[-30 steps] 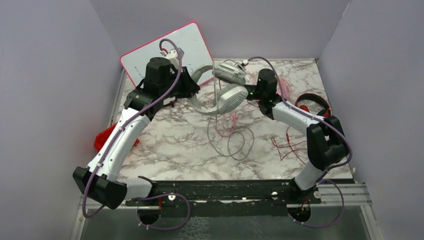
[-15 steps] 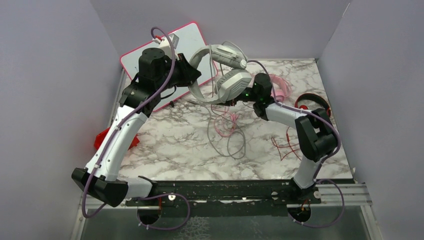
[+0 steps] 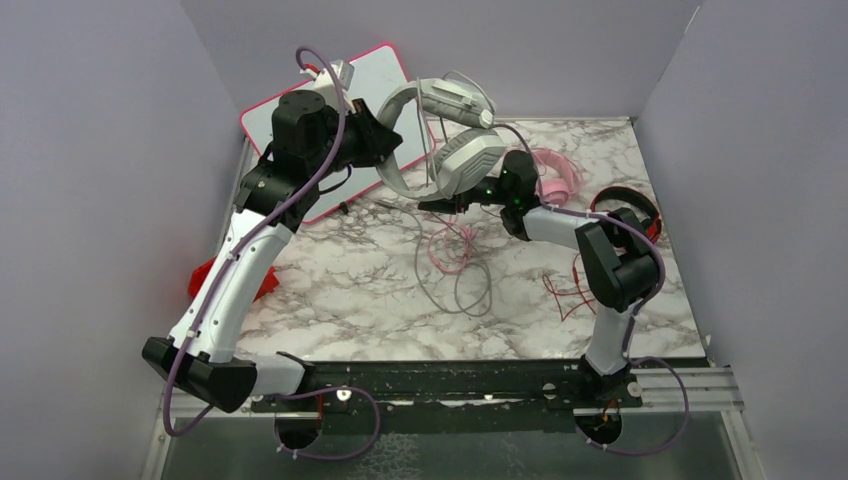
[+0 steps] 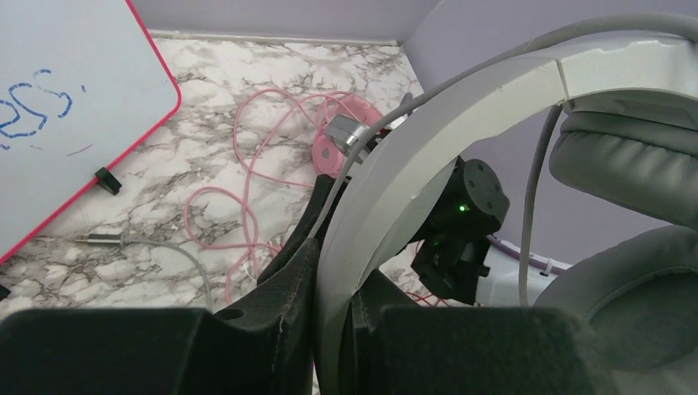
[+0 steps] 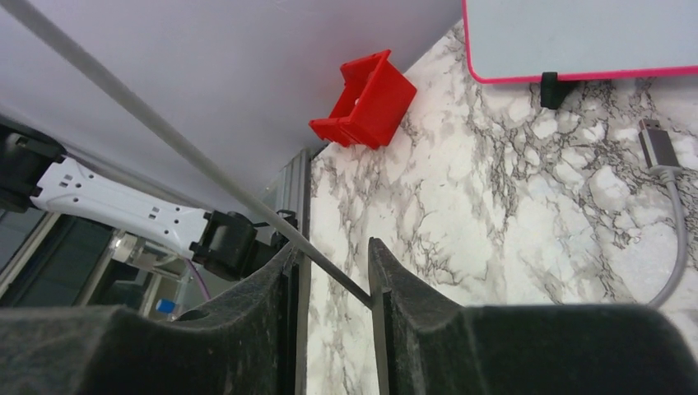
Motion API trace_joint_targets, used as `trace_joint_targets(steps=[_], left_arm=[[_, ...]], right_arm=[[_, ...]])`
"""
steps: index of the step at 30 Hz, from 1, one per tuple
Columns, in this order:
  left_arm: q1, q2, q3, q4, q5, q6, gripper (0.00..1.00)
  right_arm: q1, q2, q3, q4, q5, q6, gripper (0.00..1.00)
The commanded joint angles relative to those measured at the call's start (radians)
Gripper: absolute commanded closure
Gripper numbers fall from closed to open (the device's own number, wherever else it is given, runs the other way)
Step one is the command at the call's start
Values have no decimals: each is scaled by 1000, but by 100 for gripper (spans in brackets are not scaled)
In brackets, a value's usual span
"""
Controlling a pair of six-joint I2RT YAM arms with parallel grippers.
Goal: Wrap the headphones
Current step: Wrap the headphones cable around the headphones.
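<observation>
Over marble table [image 3: 350, 300], raised left arm [image 3: 232, 285] grips grey headphones [image 3: 468, 158].

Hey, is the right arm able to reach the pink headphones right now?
Probably yes. The pink headphones lie uncovered just behind its wrist. But the grey cable runs between the fingers of the right hand, which would likely need to pull clear of it first.

1 grey-white headphones [image 3: 462, 160], 1 pink headphones [image 3: 560, 175] and 1 red-and-black headphones [image 3: 628, 200]: 3 in all. 3 thin cables: 1 grey cable [image 5: 165, 133], 1 pink cable [image 3: 447, 248], 1 red cable [image 3: 572, 290]. 1 whiteboard [image 4: 66, 123]. 1 red bin [image 5: 366, 99]. 2 arms: 1 left arm [image 3: 235, 280], 1 right arm [image 3: 600, 260]. 2 grippers: 1 left gripper [image 4: 337, 247], 1 right gripper [image 5: 333, 255]. 1 marbled surface [image 3: 350, 300].
</observation>
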Motion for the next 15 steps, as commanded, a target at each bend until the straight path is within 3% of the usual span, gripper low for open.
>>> trace_joint_targets(steps=[1,6,9,13,15], left_arm=[[2,-11,71,63,-15,-31,100],[4,22,123,39,-41,-23,100],[5,41,157,17,-63,-24,100],[12,74,231,-41,-133,7,100],[14,94,275,-79,-172,40,100]], right_arm=[[8,56,35,55,-8,-5,66],[8,-1,-112,149,-13,20,68],[9,-3,-158,211,-36,38,89],[9,-60,-247,242,-51,43,99],[10,-123,-291,176,-40,-5,100]])
